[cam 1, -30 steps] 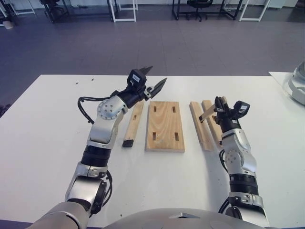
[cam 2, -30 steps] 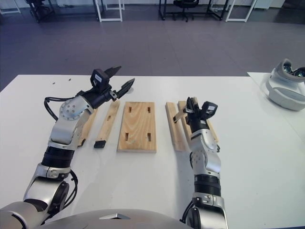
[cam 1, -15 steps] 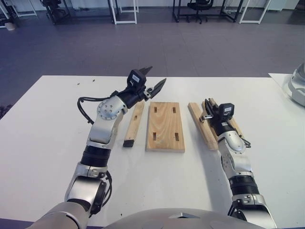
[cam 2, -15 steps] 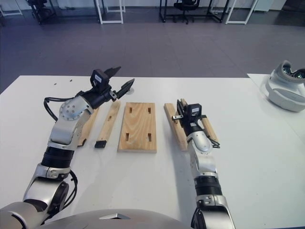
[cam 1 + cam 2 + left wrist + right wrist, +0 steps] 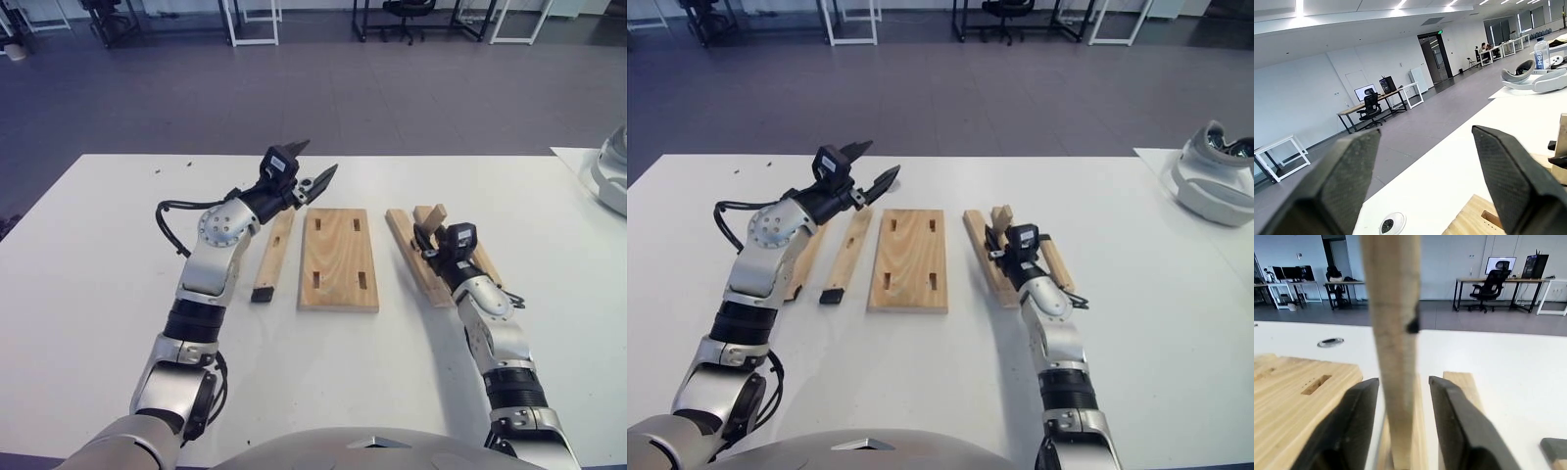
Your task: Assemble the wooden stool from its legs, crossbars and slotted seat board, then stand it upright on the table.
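Left tool (image 5: 315, 159) open, raised over the far end of left leg (image 5: 273, 255). Seat board (image 5: 338, 259) lies flat at centre of surface (image 5: 98, 294). Right tool (image 5: 429, 241) opens around stick (image 5: 432, 216) upright above right legs (image 5: 411, 262), just beside the board.

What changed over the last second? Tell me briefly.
The right gripper, opening around a short wooden stick, swung inward toward the seat board; the stick now stands more upright. The left gripper stayed open and raised; the seat board did not move.
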